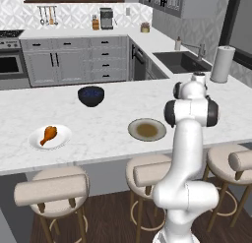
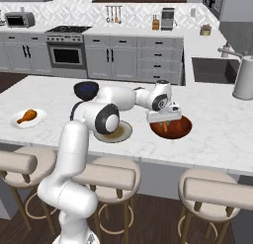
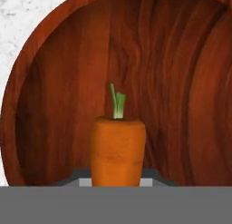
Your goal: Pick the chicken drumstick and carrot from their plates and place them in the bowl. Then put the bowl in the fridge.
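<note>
The gripper (image 2: 165, 122) was closed on the carrot (image 3: 118, 151), suspended over the reddish-brown bowl (image 2: 184, 131). The chicken drumstick (image 1: 48, 135) lay on the white plate (image 1: 62, 141), well apart

You see a bright orange carrot (image 3: 118, 150) with green stem against the bowl (image 3: 181, 82), reddish-brown with dark wood grain; white grey-veined marble counter (image 3: 18, 10) at 10 o'clock.

The arm (image 2: 74, 154) is glossy white, built from thick rounded tube segments w/ smooth shells. The elbow and wrist joints each have a round dark grey, almost black, cap. The base part is a fat white bulge. The wrist block (image 2: 164, 112) is white, boxy, w/ dark parts below.
</note>
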Motion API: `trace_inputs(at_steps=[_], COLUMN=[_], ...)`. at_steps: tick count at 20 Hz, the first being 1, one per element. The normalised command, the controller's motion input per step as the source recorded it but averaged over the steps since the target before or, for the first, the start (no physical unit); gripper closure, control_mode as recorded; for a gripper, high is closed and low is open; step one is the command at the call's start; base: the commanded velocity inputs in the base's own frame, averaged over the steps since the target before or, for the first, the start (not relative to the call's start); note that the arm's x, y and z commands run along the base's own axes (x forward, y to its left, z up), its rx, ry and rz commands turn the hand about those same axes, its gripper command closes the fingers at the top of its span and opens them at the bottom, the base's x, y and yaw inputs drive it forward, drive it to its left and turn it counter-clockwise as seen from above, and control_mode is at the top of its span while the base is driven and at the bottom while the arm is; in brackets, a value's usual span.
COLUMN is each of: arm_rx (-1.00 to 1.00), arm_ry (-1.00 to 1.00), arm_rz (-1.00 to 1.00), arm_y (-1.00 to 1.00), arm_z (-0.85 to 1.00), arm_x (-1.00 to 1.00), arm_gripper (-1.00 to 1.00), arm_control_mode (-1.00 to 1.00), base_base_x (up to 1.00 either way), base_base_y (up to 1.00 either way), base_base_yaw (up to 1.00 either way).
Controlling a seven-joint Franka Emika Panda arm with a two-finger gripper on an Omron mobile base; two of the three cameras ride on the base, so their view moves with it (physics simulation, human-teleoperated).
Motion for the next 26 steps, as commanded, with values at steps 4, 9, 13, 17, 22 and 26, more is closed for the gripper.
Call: trace_inputs(at_steps=[4,9,13,17,22,26], arm_rx=[0.00,0.00,0.00,0.04,0.03,0.03], arm_ry=[0.00,0.00,-0.01,-0.05,-0.07,-0.01], arm_rz=[0.00,0.00,0.00,-0.08,-0.14,-0.22], arm_y=[0.05,0.00,0.00,0.39,0.49,0.73], arm_z=[-0.39,0.00,0.03,0.14,0.57,0.25], arm_x=[0.41,0.26,0.10,-0.83,-0.90,-0.93], arm_gripper=[-1.00,-1.00,-1.00,-1.00,-1.00,-1.00], arm_control_mode=[-1.00,-1.00,-1.00,-1.00,-1.00,-1.00], base_base_x=[0.00,0.00,0.00,0.00,0.00,0.00], base_base_y=[0.00,0.00,0.00,0.00,0.00,0.00], base_base_yaw=[0.00,0.00,0.00,0.00,0.00,0.00])
